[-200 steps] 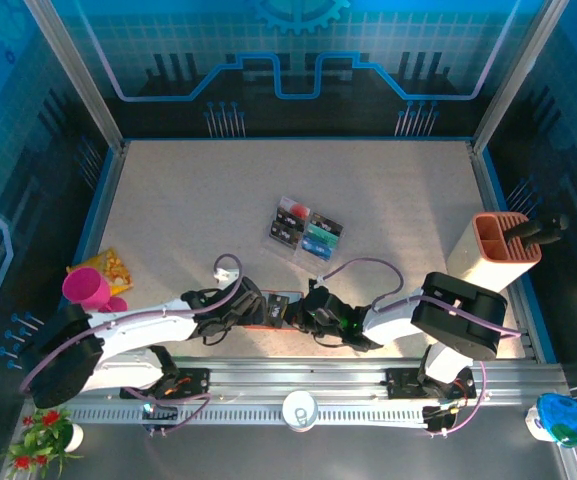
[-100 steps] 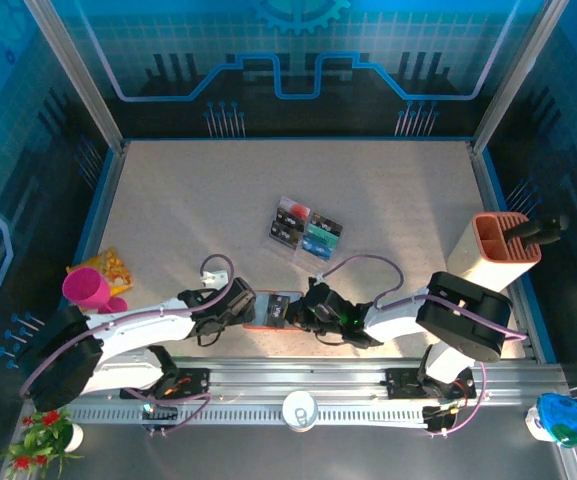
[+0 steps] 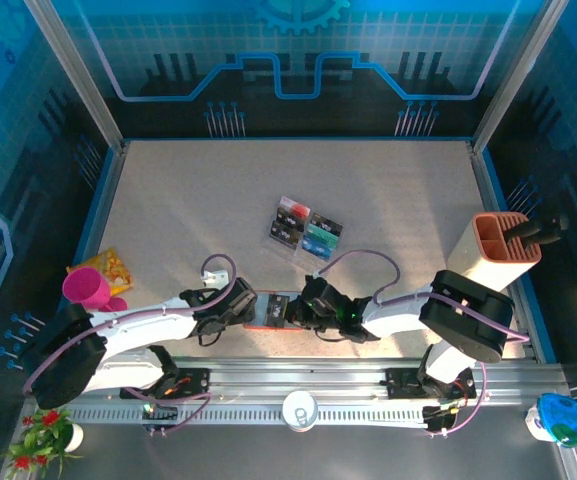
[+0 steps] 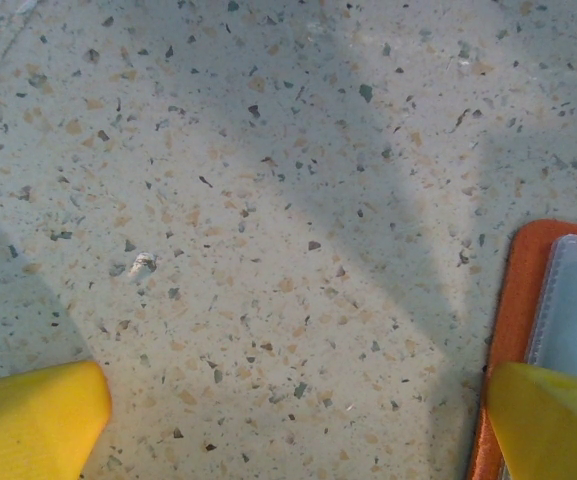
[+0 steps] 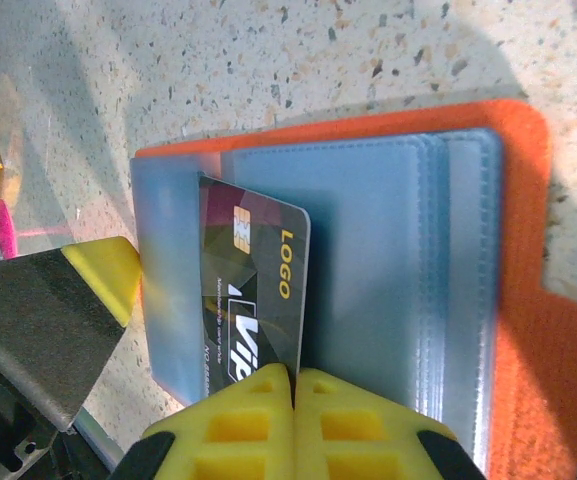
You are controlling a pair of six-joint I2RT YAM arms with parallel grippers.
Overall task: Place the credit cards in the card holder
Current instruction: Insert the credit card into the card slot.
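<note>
The orange card holder lies open near the table's front edge, its grey-blue pockets facing up. My right gripper is shut on the edge of a black credit card printed with LOGO and VIP. That card stands against the pockets at the holder's left side. My left gripper hangs open over bare table just left of the holder, its yellow fingertips wide apart. More credit cards sit in a clear tray farther back.
A tall beige-and-orange box stands at the right edge. On the left are a pink cup and a yellow packet. The metal rail runs just in front of the holder's near side.
My left gripper has drawn back a little to the left of the holder. My right gripper has stayed in place with the black card still in it.
</note>
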